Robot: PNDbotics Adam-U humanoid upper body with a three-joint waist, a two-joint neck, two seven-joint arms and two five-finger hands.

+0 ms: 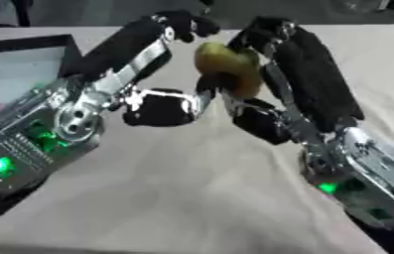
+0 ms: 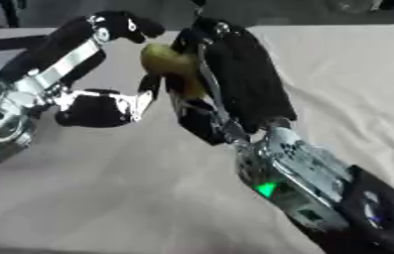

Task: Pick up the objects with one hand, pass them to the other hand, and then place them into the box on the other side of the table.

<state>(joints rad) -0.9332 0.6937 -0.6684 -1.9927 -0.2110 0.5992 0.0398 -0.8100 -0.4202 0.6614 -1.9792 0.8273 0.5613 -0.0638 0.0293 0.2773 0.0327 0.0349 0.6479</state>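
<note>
yellow object: blurred, perhaps fruit | box: cut off at left edge

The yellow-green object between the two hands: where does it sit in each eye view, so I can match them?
Left eye view: yellow-green object upper centre, just right of middle.
Right eye view: same object upper centre, left of middle.
Shared landmark: the right hand directly on its right, the left hand at its left.

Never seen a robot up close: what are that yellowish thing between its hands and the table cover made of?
The yellowish object looks smooth, rounded and slightly glossy, perhaps a plastic or real fruit; I cannot tell which. The table cover looks like matte beige cloth, since it shows soft wrinkles.
</note>
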